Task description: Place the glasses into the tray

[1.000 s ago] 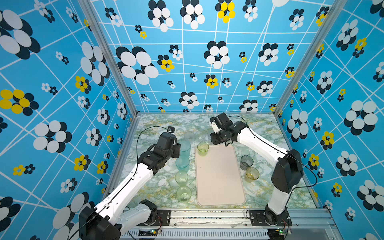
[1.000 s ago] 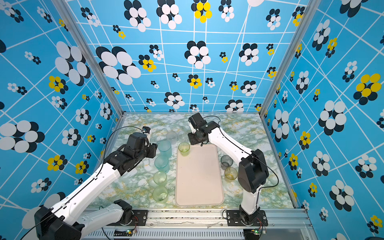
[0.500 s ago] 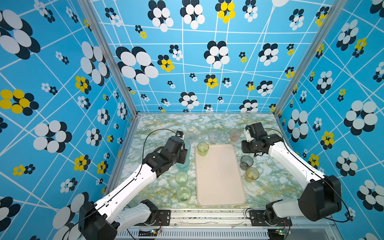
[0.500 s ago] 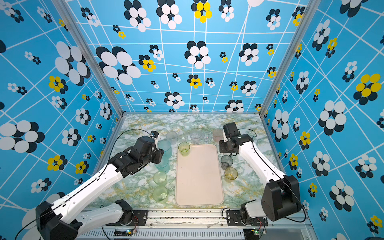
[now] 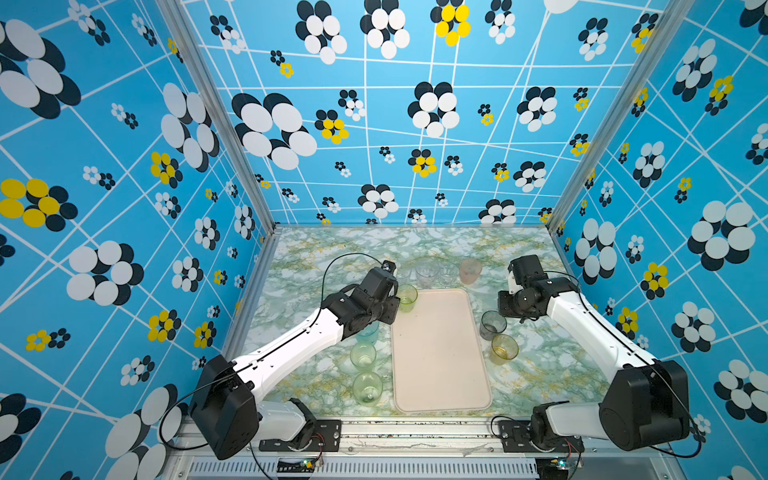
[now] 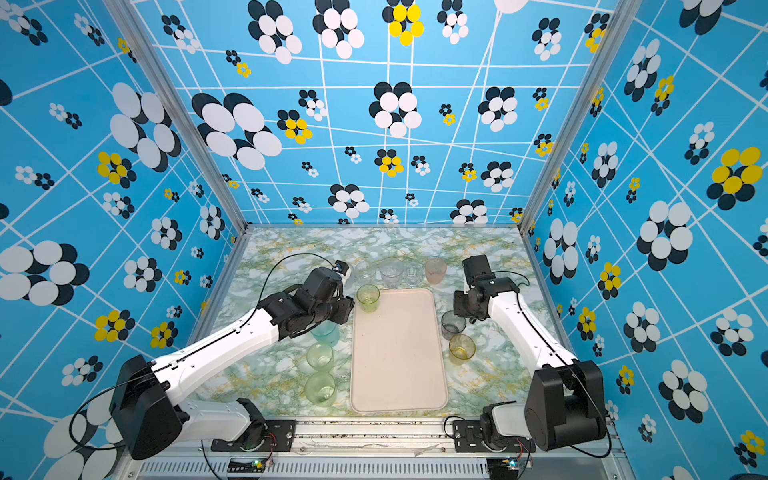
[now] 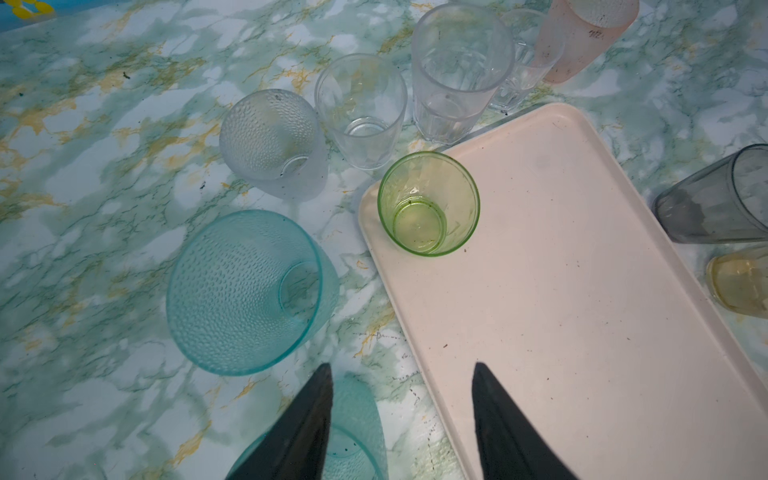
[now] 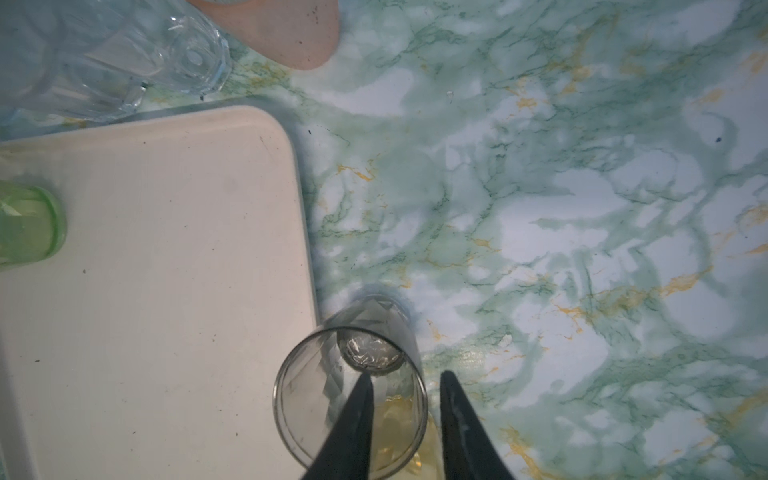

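While left pincer (image 7: pixel 402 364) hangs spread, empty, right pincer (image 8: pixel 405 373), parted, straddles grey glass (image 8: pixel 307 407) rim

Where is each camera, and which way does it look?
Both top views: high at the front, looking down at the pale pink rectangular tray; left arm and right arm show.
Left wrist: on the left arm, looking down past the left end effector at the light-green translucent glass in the tray's corner.
Right wrist: on the right arm, looking down; the right end effector straddles the rim of the smoky grey faceted glass.
Shared: both wrist views show tray and green glass.
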`<state>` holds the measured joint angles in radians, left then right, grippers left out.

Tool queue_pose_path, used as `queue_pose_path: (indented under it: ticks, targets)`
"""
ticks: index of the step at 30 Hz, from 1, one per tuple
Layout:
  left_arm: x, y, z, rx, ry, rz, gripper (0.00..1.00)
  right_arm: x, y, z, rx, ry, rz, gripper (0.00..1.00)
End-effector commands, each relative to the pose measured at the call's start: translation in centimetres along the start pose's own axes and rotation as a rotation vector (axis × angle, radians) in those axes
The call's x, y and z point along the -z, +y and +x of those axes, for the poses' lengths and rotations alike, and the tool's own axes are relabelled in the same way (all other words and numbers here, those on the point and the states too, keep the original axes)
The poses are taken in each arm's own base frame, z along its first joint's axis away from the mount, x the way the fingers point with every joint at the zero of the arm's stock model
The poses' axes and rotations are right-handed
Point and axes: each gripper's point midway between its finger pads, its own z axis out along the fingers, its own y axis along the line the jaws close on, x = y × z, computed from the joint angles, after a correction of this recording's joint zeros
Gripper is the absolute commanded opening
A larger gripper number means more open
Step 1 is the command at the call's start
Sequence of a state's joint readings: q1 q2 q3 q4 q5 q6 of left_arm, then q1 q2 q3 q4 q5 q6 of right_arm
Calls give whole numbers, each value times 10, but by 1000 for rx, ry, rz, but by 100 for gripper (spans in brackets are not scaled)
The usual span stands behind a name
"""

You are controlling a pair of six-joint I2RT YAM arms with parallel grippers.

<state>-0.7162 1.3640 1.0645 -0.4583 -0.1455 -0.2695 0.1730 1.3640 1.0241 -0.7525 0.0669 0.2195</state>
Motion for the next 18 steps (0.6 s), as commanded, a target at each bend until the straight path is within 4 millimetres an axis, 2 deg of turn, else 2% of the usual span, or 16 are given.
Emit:
queue_pose_path:
  ticks: [1,18]
  targets:
    - [-1,-14,-16,-11,-33,46,55,-2,-7,11,-18,38,24,28]
    - [-12,-21,-19,-37,-24,62,55,-10,-7,31,-23,119,18,24]
